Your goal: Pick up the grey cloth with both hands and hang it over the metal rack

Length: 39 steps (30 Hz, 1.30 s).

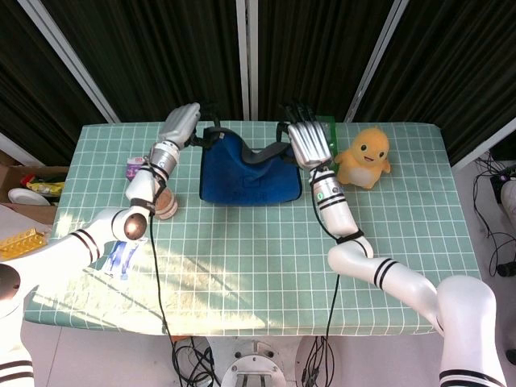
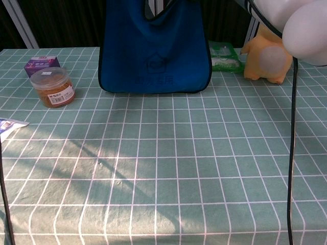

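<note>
Cloth (image 1: pixel 250 176) hangs at upper-ctr frame, btwn left hand (image 1: pixel 181 122) and right hand (image 1: pixel 306 143), each gripping a top corner.

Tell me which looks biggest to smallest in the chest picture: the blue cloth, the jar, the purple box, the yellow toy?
1. cloth
2. yellow toy, partly hidden by the arm
3. jar
4. purple box, though it sits farther back

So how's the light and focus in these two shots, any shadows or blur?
Head view: sharp, with sunlit patches on the table and thin cable shadows. Chest view: a diagonal shadow band crosses the table's left side; the right arm looms close, pale and blurred; the cloth is in focus.
</note>
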Available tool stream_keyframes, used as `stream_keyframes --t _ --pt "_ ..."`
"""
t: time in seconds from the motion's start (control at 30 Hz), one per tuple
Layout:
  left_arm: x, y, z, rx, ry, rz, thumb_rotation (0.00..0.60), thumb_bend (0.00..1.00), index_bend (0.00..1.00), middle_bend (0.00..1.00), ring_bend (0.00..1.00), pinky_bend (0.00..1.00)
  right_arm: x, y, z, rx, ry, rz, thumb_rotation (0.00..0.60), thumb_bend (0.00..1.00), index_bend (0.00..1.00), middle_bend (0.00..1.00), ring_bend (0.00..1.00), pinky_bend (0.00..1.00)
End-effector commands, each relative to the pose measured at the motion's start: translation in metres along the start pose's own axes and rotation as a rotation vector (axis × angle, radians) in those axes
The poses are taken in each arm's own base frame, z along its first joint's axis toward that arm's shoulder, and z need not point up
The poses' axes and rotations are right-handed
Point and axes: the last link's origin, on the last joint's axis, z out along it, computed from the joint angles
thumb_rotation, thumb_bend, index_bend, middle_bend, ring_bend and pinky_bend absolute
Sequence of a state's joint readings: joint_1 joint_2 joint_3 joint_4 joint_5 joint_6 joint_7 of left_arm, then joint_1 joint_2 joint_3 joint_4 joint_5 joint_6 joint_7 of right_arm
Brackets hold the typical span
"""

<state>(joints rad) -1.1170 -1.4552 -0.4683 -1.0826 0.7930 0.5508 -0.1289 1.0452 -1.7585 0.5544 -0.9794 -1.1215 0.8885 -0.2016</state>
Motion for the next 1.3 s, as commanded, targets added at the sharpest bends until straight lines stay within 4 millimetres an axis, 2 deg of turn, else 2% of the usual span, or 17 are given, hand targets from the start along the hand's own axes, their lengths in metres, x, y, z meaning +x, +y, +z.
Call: stream_keyframes --t 0.03,0.2,0.4,0.6,0.77,0.8,0.83,0.87,0.9,0.93,0.97,1.0,1.03,1.1,1.3 --pt "0.002 0.007 0.015 0.024 -0.012 -0.066 0.6 0.52 0.82 0.23 0.12 0.21 0.001 -0.001 0.013 -0.023 0.008 0.009 0.6 0.48 1.0 0.14 0.0 0.0" --pt "0.016 0.009 0.023 0.042 -0.002 -0.152 0.6 0.51 0.83 0.24 0.13 0.21 0.006 0.004 0.027 -0.076 0.027 0.137 0.6 0.48 1.0 0.16 0.0 0.0" --pt "0.027 -0.001 0.032 0.083 0.021 -0.13 0.6 0.51 0.84 0.25 0.14 0.21 0.006 0.008 0.048 -0.152 0.009 0.249 0.6 0.49 1.0 0.17 0.0 0.0" --pt "0.025 -0.013 0.038 0.134 0.01 -0.105 0.6 0.52 0.84 0.25 0.14 0.21 0.005 0.008 0.067 -0.215 -0.008 0.248 0.6 0.49 1.0 0.17 0.0 0.0" --pt "0.022 -0.021 0.041 0.168 0.002 -0.094 0.6 0.52 0.84 0.26 0.14 0.21 0.002 0.011 0.074 -0.259 -0.034 0.235 0.6 0.48 1.0 0.18 0.0 0.0" --pt "0.021 -0.023 0.042 0.176 0.005 -0.091 0.6 0.52 0.83 0.26 0.14 0.21 0.0 0.012 0.075 -0.271 -0.047 0.235 0.6 0.48 0.97 0.17 0.0 0.0" --pt "0.021 -0.024 0.042 0.183 0.002 -0.088 0.6 0.52 0.81 0.26 0.14 0.21 -0.003 0.012 0.076 -0.279 -0.068 0.239 0.6 0.45 0.88 0.15 0.0 0.0" --pt "0.02 -0.027 0.042 0.192 -0.009 -0.08 0.6 0.52 0.75 0.26 0.15 0.21 -0.007 0.013 0.077 -0.287 -0.11 0.248 0.6 0.42 0.73 0.11 0.0 0.0" --pt "0.019 -0.028 0.042 0.198 -0.026 -0.072 0.6 0.51 0.59 0.24 0.15 0.21 -0.009 0.013 0.078 -0.294 -0.142 0.261 0.6 0.35 0.48 0.06 0.0 0.0" --pt "0.018 -0.029 0.041 0.203 -0.048 -0.066 0.6 0.5 0.39 0.22 0.15 0.2 -0.011 0.012 0.079 -0.297 -0.168 0.282 0.6 0.26 0.2 0.01 0.0 0.0" --pt "0.019 -0.03 0.04 0.209 -0.069 -0.065 0.595 0.48 0.19 0.19 0.15 0.19 -0.01 0.011 0.081 -0.3 -0.183 0.303 0.6 0.22 0.08 0.0 0.0 0.0" --pt "0.021 -0.031 0.04 0.212 -0.062 -0.071 0.571 0.46 0.07 0.17 0.15 0.18 -0.01 0.01 0.082 -0.3 -0.183 0.308 0.6 0.17 0.0 0.0 0.0 0.0" --pt "0.023 -0.032 0.04 0.213 -0.048 -0.073 0.542 0.43 0.01 0.15 0.15 0.18 -0.009 0.009 0.083 -0.298 -0.179 0.309 0.6 0.15 0.0 0.0 0.0 0.0" --pt "0.025 -0.033 0.04 0.216 -0.029 -0.065 0.499 0.37 0.0 0.15 0.17 0.18 -0.007 0.008 0.084 -0.296 -0.17 0.309 0.6 0.12 0.0 0.0 0.0 0.0" --pt "0.03 -0.035 0.039 0.229 -0.007 -0.061 0.482 0.33 0.0 0.14 0.18 0.18 0.0 0.009 0.086 -0.301 -0.13 0.306 0.6 0.14 0.0 0.0 0.0 0.0"
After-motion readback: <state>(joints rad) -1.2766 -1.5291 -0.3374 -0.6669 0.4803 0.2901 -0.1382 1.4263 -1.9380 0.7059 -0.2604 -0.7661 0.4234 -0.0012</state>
